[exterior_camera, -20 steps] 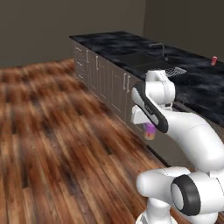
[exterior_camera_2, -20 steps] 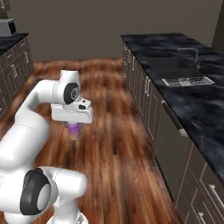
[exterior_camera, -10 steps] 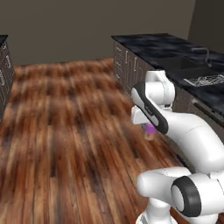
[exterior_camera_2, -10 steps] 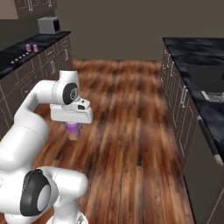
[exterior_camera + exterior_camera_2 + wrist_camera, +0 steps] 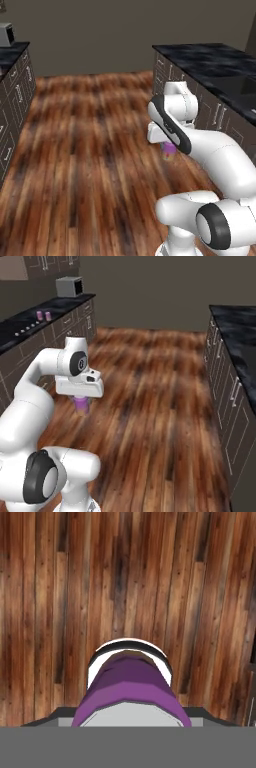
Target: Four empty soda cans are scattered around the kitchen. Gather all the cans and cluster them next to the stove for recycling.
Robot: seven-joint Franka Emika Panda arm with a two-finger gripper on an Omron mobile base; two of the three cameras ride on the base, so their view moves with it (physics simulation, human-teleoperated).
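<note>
1. Brown wood plank floor (image 5: 85, 150) spans the room between two dark desks.
2. The left desk (image 5: 30, 326) carries two purple soda cans (image 5: 44, 315) and a grey microwave (image 5: 69, 287).
3. The end effector (image 5: 81, 404) is closed around a purple soda can (image 5: 169, 149), hanging over open floor.
4. The right desk (image 5: 210, 57) stands well apart.

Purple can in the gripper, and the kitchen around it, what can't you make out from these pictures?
- Can grip: in the hand view the can's body hides the fingertips; in both base views the white hand covers its top.
- Two cans on the far counter: right base view, too small to read.
- Stove knobs: right base view, tiny dots.
- Microwave: left base view, cut off by the left edge.
</note>
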